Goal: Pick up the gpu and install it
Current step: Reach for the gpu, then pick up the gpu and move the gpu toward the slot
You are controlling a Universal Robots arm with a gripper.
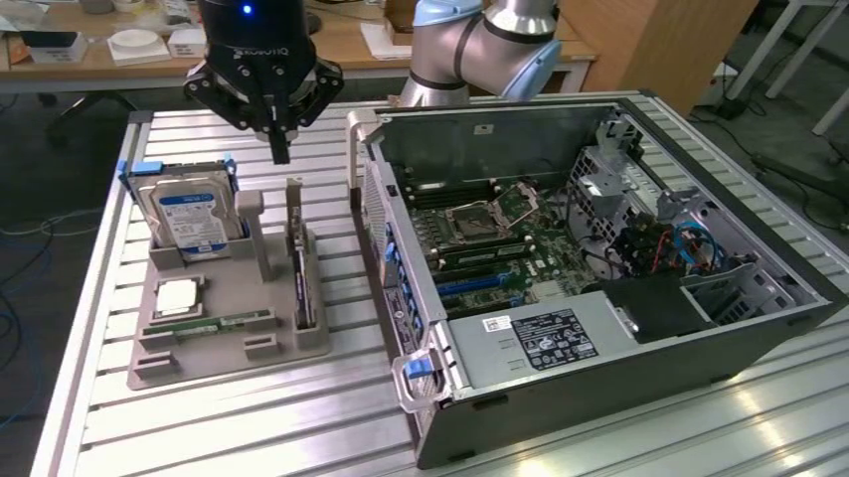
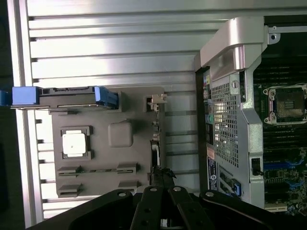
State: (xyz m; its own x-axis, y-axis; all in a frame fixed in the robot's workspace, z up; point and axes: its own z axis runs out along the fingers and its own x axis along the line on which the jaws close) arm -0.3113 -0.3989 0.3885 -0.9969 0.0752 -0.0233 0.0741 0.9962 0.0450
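The gpu (image 1: 302, 283) is a thin dark card standing on edge in the slot on the side of the grey parts holder (image 1: 219, 350) that faces the computer. In the wrist view the gpu (image 2: 154, 149) appears edge-on as a narrow dark strip. My gripper (image 1: 278, 149) hangs above the computer side of the holder with its fingers shut together, holding nothing and well clear of the card. In the wrist view the fingertips (image 2: 162, 176) sit over the card's near end.
The holder also carries a silver hard drive (image 1: 190, 214) with blue rails, a processor (image 1: 179, 296) and a green memory stick (image 1: 219, 323). The open computer case (image 1: 743, 328) lies at the exterior view's right, its motherboard (image 1: 511, 243) exposed with blue slots (image 1: 475, 283). The slatted metal table (image 1: 265, 427) is underneath.
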